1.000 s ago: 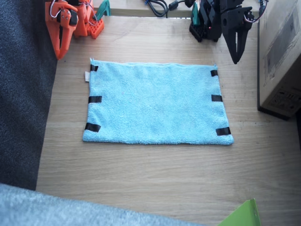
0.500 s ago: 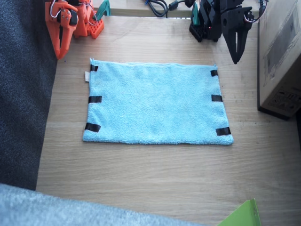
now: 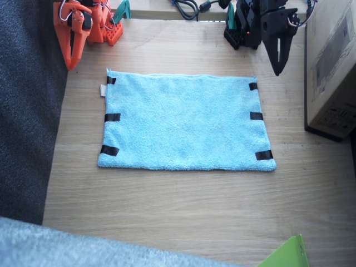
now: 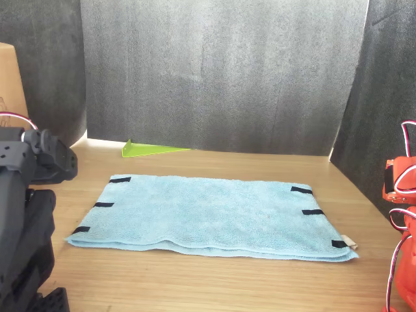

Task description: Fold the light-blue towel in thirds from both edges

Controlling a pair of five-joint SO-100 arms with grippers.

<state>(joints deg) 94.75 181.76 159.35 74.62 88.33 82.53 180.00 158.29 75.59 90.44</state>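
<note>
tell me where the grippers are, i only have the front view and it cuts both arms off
Observer: The left gripper points down just outside the light-blue towel, by the towel corner nearest its base, holding nothing.
Operator: and the right one
Observer: The right gripper points down over bare table, beyond the corner with the white tag, also clear of the towel.
Operator: anything behind the arms i should know about
Observer: Dark cables lie past the table's edge, between the two arm bases.
</note>
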